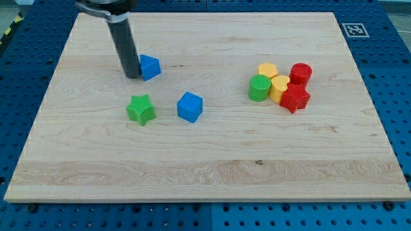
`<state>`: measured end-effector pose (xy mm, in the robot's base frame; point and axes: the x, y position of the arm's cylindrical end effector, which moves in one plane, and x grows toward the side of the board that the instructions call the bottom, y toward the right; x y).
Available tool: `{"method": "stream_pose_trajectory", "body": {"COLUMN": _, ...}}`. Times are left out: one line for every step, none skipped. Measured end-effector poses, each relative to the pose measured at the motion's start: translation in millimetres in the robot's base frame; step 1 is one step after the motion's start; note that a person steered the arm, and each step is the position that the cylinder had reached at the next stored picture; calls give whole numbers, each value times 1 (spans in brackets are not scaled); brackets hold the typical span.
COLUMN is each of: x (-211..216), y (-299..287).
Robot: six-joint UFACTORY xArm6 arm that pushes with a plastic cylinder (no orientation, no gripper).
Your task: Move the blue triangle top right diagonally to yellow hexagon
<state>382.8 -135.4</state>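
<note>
The blue triangle [149, 67] lies in the upper left part of the wooden board [205, 173]. My tip [131, 75] rests on the board just left of it, touching or nearly touching its left side. The yellow hexagon [268, 70] sits far to the view's right, at the top left of a tight cluster of blocks.
The cluster holds a green cylinder [259, 88], a yellow heart [280, 87], a red cylinder [300, 74] and a red star [295, 98]. A green star [141, 109] and a blue cube [190, 106] lie below the blue triangle.
</note>
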Motion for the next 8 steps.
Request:
{"method": "stream_pose_trajectory", "body": {"x": -10, "y": 22}}
{"method": "stream_pose_trajectory", "body": {"x": -10, "y": 45}}
{"method": "stream_pose_trajectory", "body": {"x": -10, "y": 63}}
{"method": "stream_pose_trajectory", "body": {"x": -15, "y": 69}}
{"method": "stream_pose_trajectory", "body": {"x": -25, "y": 69}}
{"method": "stream_pose_trajectory", "body": {"x": -32, "y": 69}}
{"method": "stream_pose_trajectory", "body": {"x": -36, "y": 68}}
{"method": "stream_pose_trajectory", "body": {"x": -40, "y": 67}}
